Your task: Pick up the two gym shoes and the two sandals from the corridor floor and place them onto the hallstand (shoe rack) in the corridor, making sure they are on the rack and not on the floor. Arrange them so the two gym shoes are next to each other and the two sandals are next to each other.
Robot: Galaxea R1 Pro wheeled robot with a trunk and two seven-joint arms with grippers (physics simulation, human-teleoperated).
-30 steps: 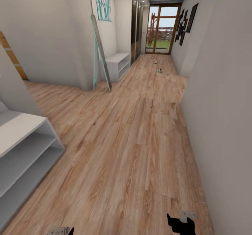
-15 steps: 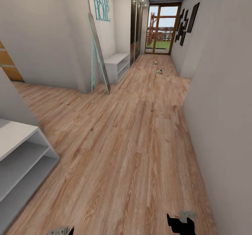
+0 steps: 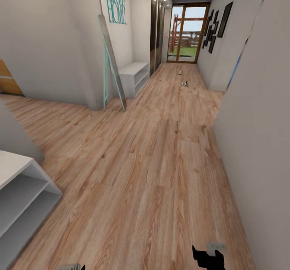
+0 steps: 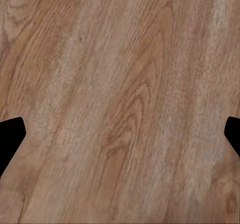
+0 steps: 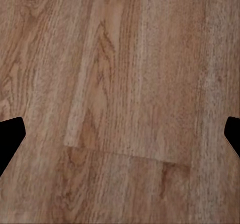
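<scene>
Both tools (image 4: 120, 134) (image 5: 120, 134) spread apart over corridor floor (image 3: 161, 173); two small shoes (image 3: 185, 83) (image 3: 179, 73) lie far ahead

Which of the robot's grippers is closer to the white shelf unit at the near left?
Left. The left gripper is just right of the white shelf unit; the right gripper is farther right, near the wall.

You look down a corridor floor (image 3: 161, 161) of light brown wood planks with darker swirling grain, the same grain under your left gripper (image 4: 120, 134) and right gripper (image 5: 120, 134), both with black fingertips. The walls (image 3: 52, 40) are pale grey-white, one carrying teal lettering (image 3: 114, 2) and a teal-framed panel (image 3: 110, 66) leaning against it. Two low units, one near (image 3: 20, 197) and one far (image 3: 135, 75), are white. Dark picture frames (image 3: 217, 24) hang opposite, beside an orange-brown door frame (image 3: 187, 32).
</scene>
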